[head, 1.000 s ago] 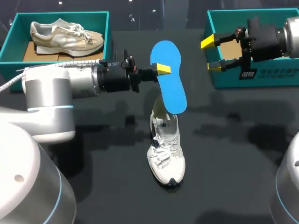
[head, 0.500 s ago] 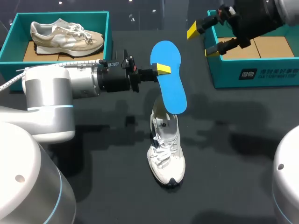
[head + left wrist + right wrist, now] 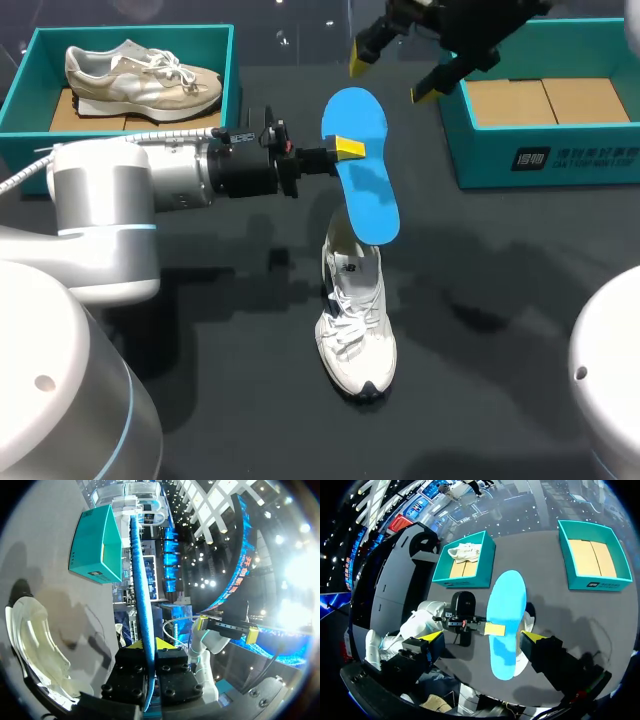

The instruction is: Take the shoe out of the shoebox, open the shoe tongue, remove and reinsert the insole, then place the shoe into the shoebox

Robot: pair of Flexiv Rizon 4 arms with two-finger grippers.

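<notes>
Blue insole [image 3: 360, 165] is gripped edge-on, about its middle, between the yellow tips of the left gripper [image 3: 347, 148], which is closed on it and holds it upright in the air. The insole's lower end sits over the heel opening of the white shoe [image 3: 355, 325]; I cannot tell whether they touch. The shoe rests below the gripper on the dark table [image 3: 500, 300]. The right gripper [image 3: 392, 75] hangs beyond the insole's upper end, its fingers spread wide with nothing between them. Just beside it is a teal shoebox [image 3: 545, 165] with a bare cardboard floor. Behind the left arm, a second teal box [image 3: 25, 95] holds a beige shoe [image 3: 140, 75].
</notes>
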